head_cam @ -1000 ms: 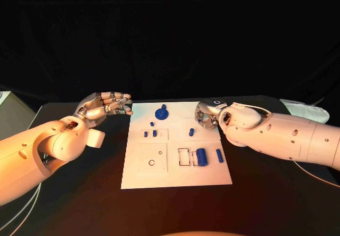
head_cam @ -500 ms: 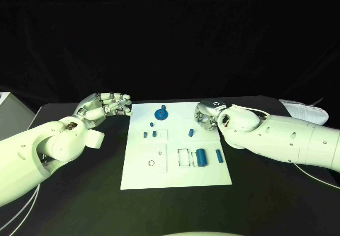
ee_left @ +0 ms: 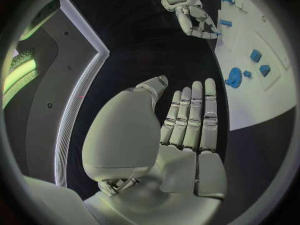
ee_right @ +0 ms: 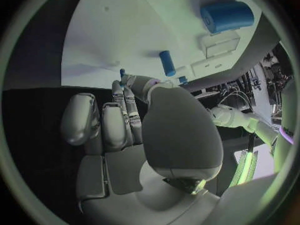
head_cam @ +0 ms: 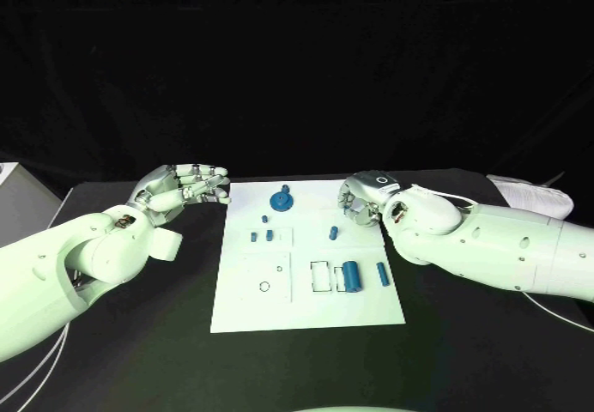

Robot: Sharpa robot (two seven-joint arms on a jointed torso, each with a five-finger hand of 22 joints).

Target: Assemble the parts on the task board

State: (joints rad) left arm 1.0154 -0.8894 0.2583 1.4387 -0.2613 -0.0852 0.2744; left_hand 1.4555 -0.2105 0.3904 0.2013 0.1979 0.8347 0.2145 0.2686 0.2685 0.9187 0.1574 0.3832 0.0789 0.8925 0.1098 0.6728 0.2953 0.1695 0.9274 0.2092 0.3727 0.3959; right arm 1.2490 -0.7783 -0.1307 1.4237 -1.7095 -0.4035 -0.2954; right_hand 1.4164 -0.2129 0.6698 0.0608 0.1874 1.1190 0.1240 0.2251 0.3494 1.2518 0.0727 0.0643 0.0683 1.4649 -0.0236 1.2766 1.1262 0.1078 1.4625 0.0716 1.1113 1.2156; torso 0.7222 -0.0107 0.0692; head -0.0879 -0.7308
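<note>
Right hand [head_cam: 360,202], fingers curled on a small blue part, hovers at board [head_cam: 310,305] far-right edge, nearest to small peg [head_cam: 333,232], long axis toward robot; left hand [head_cam: 185,186], loosely curled, empty, off-board.

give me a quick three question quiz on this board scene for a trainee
1. True or false: the left hand is holding a blue part.
2. Which part lies nearest the board's far edge? A) the round gear-like part B) the large cylinder C) the slim peg
3. Fill in: the right hand hovers by the task board's far ____ corner.

Key: 1 false, its fingers are straight and nothing lies in them. 2 A. 3 right.
</note>
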